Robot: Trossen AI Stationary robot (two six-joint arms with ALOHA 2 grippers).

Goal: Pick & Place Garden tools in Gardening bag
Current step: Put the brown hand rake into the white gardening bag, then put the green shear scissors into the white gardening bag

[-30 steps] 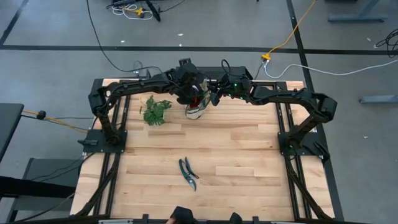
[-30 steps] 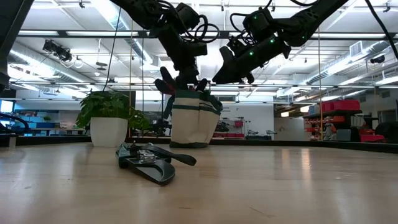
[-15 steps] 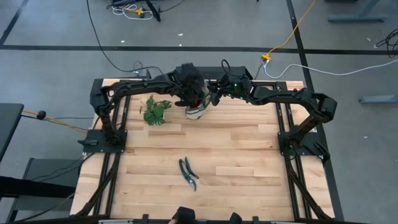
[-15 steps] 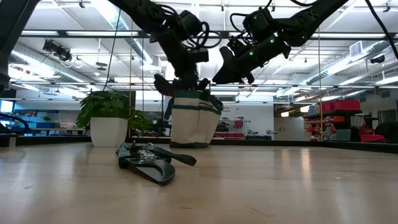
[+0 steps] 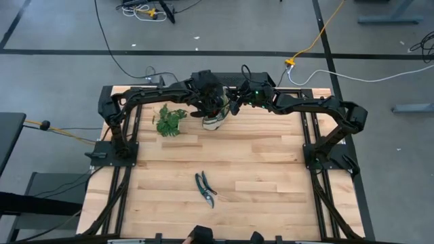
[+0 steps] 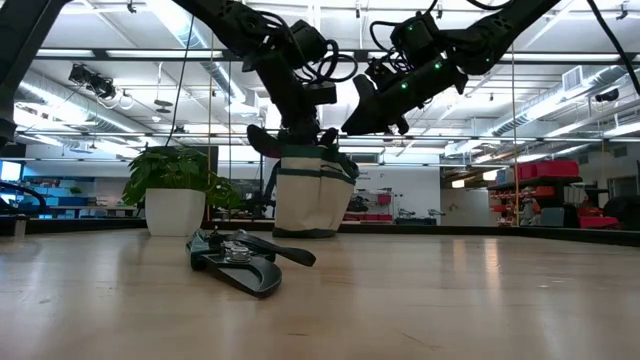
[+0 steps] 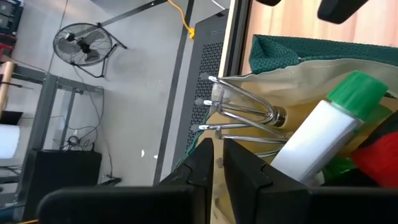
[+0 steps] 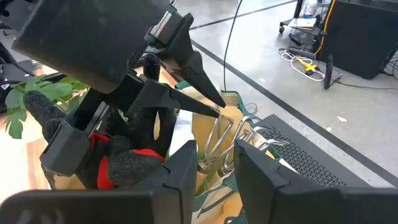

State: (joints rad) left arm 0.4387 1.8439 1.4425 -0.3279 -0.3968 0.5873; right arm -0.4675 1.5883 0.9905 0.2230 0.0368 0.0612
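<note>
Barely parted left gripper (image 7: 217,163) jaws, empty.

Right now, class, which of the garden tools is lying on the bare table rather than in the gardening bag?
The pruning shears, alone on the wood near the table's front. The rake and glove are already in the gardening bag.

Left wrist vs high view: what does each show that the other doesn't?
Left wrist only: inside the bag, the rake with its metal tines, a white bottle with a green cap, and a red patch that may be the glove. High only: the shears lying alone on the table, the plant sprig, and the right gripper beside the bag. Both: the bag, with the left gripper at its mouth.
</note>
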